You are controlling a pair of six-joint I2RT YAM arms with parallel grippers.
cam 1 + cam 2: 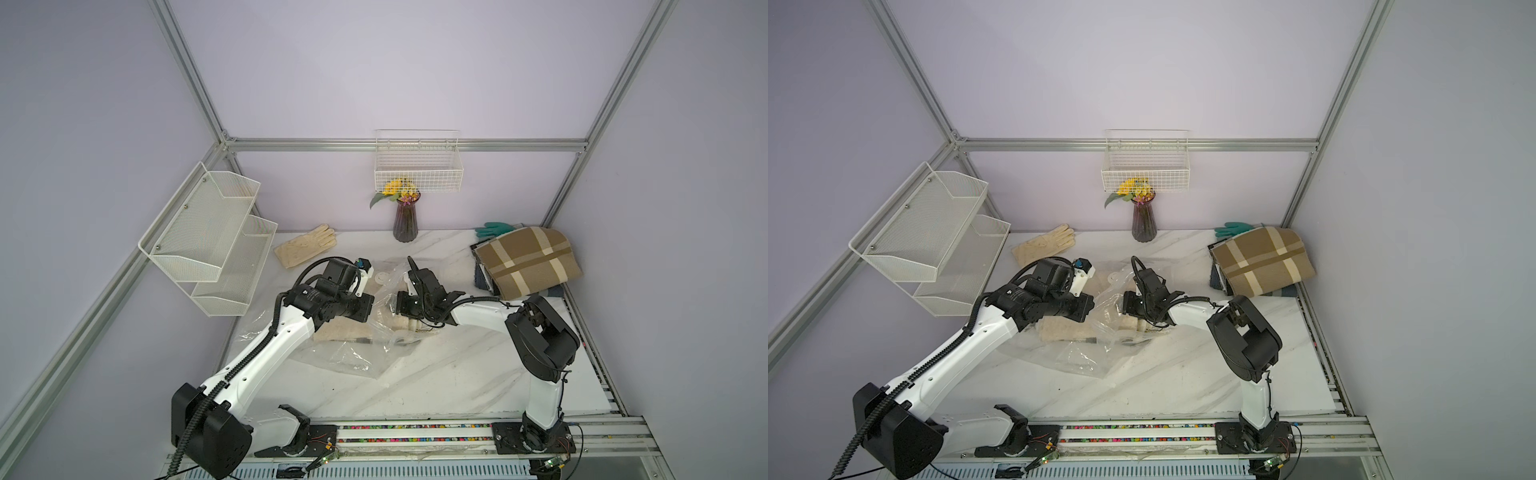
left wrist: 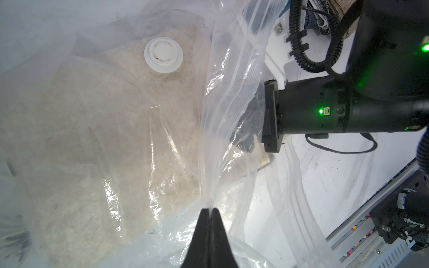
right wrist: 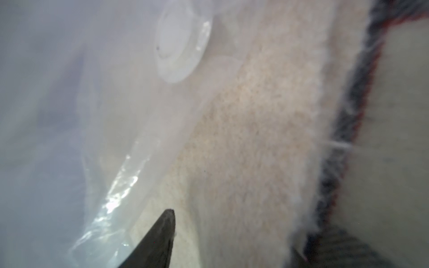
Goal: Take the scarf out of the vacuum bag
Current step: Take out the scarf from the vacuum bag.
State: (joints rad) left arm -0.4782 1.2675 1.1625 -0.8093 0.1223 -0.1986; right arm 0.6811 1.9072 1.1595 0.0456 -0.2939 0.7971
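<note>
Black left hand [image 2: 210,210] clenched on a pinched fold of the crinkly clear plastic vacuum bag [image 2: 222,97]. Fuzzy cream scarf [image 2: 81,139] inside it, under the round white valve cap [image 2: 163,55]. Right hand [image 1: 391,311] at the bag's open end, one finger [image 3: 166,225] against the scarf; grasp cannot be told. Bag lies mid white marble desk [image 1: 436,374].

White arm links [image 1: 270,349], black joints [image 1: 544,336], ribbed black cables [image 1: 198,417], green lights [image 2: 321,111]

walls: pale lilac panels [image 1: 415,62] | frame: silver aluminium struts [image 1: 311,144] | table: white marble-look top [image 1: 436,374] | back wall: white wire basket [image 1: 417,170] | left wall: white two-tier mesh shelf [image 1: 208,237]
</note>
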